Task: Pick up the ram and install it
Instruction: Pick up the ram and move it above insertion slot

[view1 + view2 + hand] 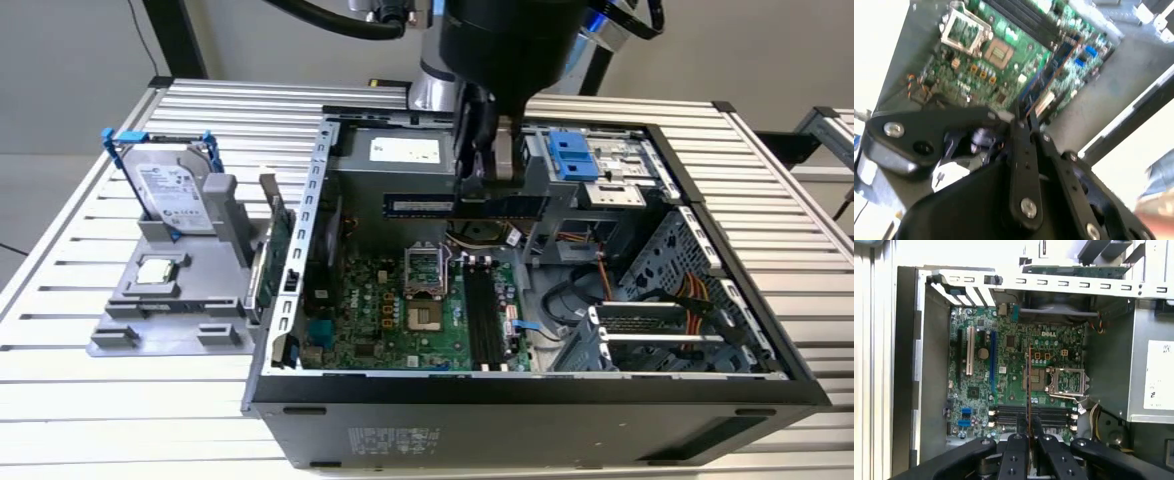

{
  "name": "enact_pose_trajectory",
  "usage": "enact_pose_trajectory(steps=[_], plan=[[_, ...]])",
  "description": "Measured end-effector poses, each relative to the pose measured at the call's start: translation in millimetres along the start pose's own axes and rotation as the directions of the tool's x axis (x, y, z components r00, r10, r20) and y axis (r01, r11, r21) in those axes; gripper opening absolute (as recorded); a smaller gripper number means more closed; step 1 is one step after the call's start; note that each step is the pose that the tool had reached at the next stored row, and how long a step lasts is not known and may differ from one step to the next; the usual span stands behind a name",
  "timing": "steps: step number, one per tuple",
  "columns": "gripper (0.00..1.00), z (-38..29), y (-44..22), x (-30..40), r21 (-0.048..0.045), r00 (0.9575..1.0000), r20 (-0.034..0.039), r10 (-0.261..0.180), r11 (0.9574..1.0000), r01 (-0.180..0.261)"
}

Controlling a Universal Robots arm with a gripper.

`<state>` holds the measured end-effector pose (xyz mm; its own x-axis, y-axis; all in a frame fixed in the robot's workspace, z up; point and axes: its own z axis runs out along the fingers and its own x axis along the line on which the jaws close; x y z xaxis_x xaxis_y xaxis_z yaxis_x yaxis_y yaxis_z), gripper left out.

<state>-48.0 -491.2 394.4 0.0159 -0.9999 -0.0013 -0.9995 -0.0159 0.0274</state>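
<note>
The ram [420,206] hangs in the air inside the open case [534,405], above the motherboard [387,315] and clear of it. Its long axis lies level and runs from the exterior view's left to its right. That sets it roughly crosswise to the black memory slots [483,315] below it. In the first wrist view it shows edge-on as a thin orange-brown line [1029,385] over the green board. The claw [483,195] is closed on the ram near the middle of its length, with a black finger on either flat face. The stick is a narrow blue-green board with dark chips along it.

The case is a dark metal box lying on its side with the upper panel off. It holds the green motherboard, which carries a square silver socket [424,268], along with bundled orange and black cables and a blue plastic drive bracket [574,155].

Well apart from the ram, on the exterior view's left, a grey plastic holder [167,335] sits on the counter [80,410]. A silver hard drive [171,195] with a blue handle stands upright in it. A green expansion card [274,265] stands on edge between the holder and the case wall. The counter is ribbed aluminium, with slats running from side to side.
</note>
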Motion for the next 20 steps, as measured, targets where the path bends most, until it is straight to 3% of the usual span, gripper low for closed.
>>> enact_pose_trajectory(steps=[9, 20], plan=[[0.00, 0.4, -19.4, -2.7, 0.0000, 0.9998, 0.0007, 0.022, 0.9998, -0.022], [0.00, 2.5, -21.7, -8.4, 0.0000, 0.9955, 0.0026, 0.095, 0.9955, -0.095]])
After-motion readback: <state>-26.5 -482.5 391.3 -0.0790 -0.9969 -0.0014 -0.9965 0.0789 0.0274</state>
